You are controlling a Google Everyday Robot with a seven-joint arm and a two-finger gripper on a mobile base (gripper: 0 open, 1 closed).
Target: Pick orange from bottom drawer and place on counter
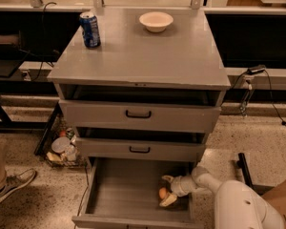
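1. Reaching into the bottom drawer (124, 191), the gripper (164, 191) sat low near the drawer's right wall. Its fingers (169, 201) were apart, one on either side of the orange (162, 193), and not yet closed on it.
2. Being round and smooth, the orange could probably have rolled away across the flat drawer floor if the fingers closed off-centre.
3. The middle drawer (139, 149) sat further back than the gripper, so a lift angled towards the cabinet risked knocking the arm or fruit against it.
4. The counter surface (148, 61) held a cream bowl (156, 21) and a blue can (90, 29) towards the back. An orange released carelessly could have rolled off its edge.
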